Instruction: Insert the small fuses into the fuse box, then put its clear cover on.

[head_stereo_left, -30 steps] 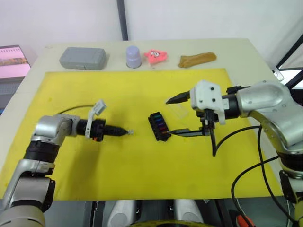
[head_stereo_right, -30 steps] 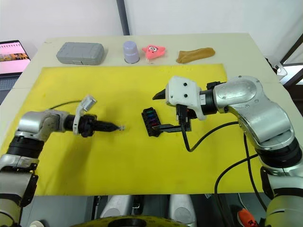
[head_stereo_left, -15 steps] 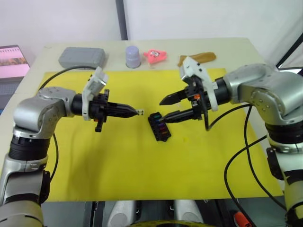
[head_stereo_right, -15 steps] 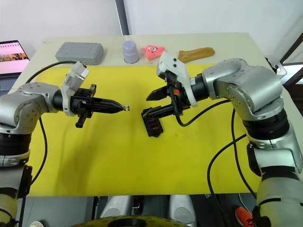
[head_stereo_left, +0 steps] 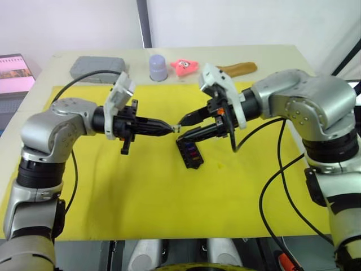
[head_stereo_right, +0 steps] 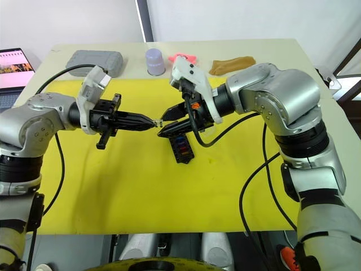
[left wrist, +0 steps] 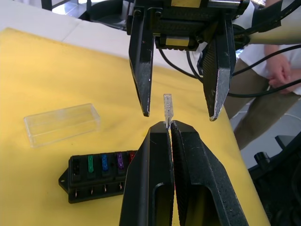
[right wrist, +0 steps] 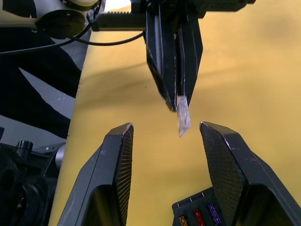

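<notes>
Fingers of my left gripper [left wrist: 168, 128] pinched a pale fuse [left wrist: 168, 109], held between my right gripper's [left wrist: 178, 114] spread fingers above the fuse box [left wrist: 96, 176].

Left end effector [left wrist: 170, 126] left of fuse box [head_stereo_left: 189, 151], pinching a fuse [left wrist: 168, 107]. Right end effector [head_stereo_left: 186, 125] just above the box, straddling that fuse. Clear cover [left wrist: 62, 124] behind the box.

Your worktop [head_stereo_right: 316, 79] is pale cream, with a bright yellow mat [head_stereo_right: 141, 197] spread over most of it. Behind the mat, along the worktop's far edge, you have a grey rounded case [head_stereo_right: 95, 61], a lavender cup [head_stereo_right: 154, 61], a pink toy [head_stereo_left: 185, 66] and a brown lump [head_stereo_right: 232, 65]. Beyond that edge stands a white wall with a dark vertical post [head_stereo_right: 142, 22]. Off the worktop's left end a screen [head_stereo_right: 16, 61] glows.
</notes>
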Tool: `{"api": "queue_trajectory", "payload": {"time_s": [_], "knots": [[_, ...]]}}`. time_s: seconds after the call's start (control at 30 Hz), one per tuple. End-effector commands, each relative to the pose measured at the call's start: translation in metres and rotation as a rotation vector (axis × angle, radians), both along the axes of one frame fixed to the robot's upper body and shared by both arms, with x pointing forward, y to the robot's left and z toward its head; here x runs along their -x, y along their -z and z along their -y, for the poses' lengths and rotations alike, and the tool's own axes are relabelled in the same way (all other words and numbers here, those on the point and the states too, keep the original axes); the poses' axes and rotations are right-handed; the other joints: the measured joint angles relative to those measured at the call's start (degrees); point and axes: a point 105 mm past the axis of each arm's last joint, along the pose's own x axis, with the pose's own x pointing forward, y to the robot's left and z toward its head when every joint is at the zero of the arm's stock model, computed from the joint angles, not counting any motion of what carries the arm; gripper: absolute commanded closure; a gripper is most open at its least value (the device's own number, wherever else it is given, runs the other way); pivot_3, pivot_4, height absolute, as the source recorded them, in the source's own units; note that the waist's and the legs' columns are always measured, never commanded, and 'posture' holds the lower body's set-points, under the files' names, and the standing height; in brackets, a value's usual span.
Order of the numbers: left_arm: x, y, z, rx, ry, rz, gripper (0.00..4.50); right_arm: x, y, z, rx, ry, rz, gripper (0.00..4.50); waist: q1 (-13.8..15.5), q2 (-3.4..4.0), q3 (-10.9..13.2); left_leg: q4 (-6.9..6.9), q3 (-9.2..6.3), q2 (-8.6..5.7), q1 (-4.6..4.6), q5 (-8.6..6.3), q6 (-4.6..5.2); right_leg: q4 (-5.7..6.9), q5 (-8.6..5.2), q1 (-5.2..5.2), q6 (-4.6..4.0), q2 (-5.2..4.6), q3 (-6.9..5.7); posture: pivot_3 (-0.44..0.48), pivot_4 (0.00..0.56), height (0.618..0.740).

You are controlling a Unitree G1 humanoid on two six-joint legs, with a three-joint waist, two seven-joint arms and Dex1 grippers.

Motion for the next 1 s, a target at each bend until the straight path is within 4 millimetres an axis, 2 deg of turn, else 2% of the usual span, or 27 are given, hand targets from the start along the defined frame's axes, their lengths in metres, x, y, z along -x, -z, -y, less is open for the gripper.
{"api": "queue_trajectory", "payload": {"time_s": [0.03,0.9,1.0], "knots": [[0.005,-0.01,0.005,0.006,0.03,0.056,4.5,0.004,-0.012,-0.004,-0.025,-0.026,0.032,2.15,-0.02,0.0,0.0,0.0,0.0,0.0,0.0,0.0,0.0,0.0,0.0,0.0,0.0,0.01,0.0,0.0,0.15,0.731],[0.005,0.0,0.0,-0.027,0.022,0.051,4.5,0.003,-0.016,-0.005,-0.038,-0.017,0.02,2.15,-0.03,0.0,0.0,0.0,0.0,0.0,0.0,0.0,0.0,0.01,0.0,-0.01,0.0,0.01,0.0,0.0,0.15,0.731],[0.005,0.001,-0.001,-0.032,0.021,0.053,4.5,0.003,-0.016,-0.005,-0.033,-0.021,0.02,3.02,-0.03,0.0,0.0,0.0,0.0,0.0,0.0,0.0,0.0,0.01,0.0,-0.01,0.0,0.01,0.0,0.0,0.15,0.731]]}}
